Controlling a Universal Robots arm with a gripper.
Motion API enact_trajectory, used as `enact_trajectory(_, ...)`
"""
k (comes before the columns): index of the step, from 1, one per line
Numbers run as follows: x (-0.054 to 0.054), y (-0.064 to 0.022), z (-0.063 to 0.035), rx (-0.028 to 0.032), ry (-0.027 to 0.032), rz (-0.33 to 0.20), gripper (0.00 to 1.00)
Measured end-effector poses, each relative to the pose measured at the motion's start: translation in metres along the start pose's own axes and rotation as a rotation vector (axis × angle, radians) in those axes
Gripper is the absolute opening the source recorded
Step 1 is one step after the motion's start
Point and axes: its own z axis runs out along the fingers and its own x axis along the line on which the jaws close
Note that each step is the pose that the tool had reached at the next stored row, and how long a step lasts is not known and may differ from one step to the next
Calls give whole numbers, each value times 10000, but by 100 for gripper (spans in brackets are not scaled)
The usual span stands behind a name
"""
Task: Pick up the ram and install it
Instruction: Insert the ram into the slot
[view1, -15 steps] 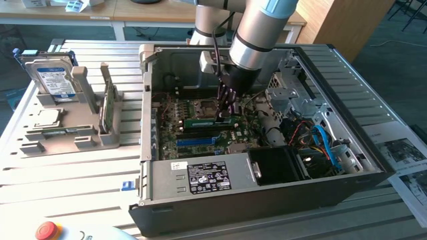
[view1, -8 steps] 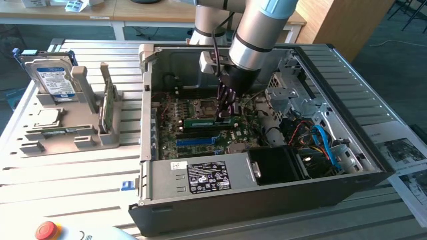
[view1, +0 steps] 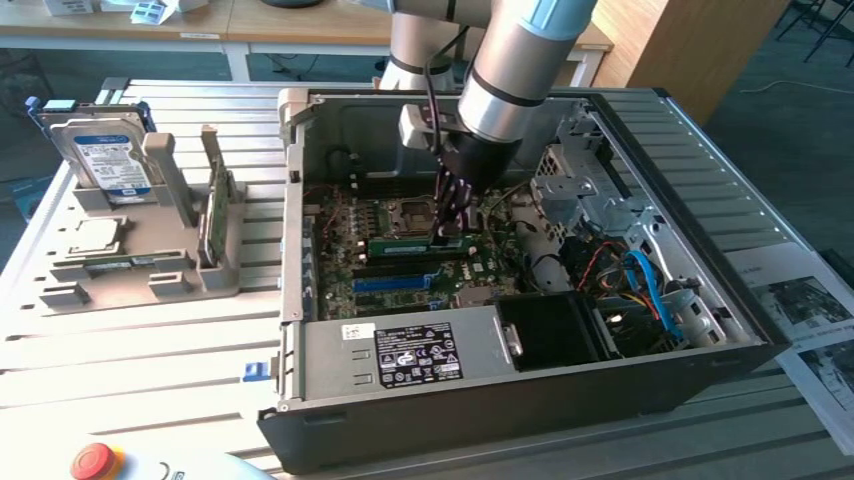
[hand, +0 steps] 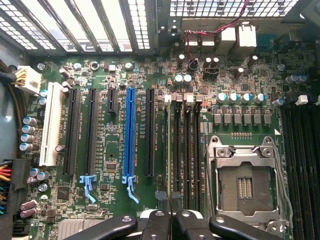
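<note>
At the exterior view's left, your grey holder (view1: 134, 250) sits on the desk (view1: 134, 340) and carries the hard drive (view1: 104, 150). In the centre of the frame, inside the open case (view1: 534, 390), the ram (view1: 400, 243) stands on edge over the motherboard's memory slots, just below the CPU socket (view1: 407, 212). The arm (view1: 514, 60) reaches down at the ram's right end, its jaws closed narrowly on the stick. Blue cables (view1: 647, 290) lie at lower right.

Your slatted metal bench (view1: 147, 340) stands on dark carpet (view1: 801, 100); wooden desks (view1: 160, 38) run past its far edge, a wooden panel (view1: 667, 45) near its corner.
</note>
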Motion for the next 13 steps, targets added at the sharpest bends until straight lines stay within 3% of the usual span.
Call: enact_trajectory(13, -1, -6, 35, 61, 1, 2, 12)
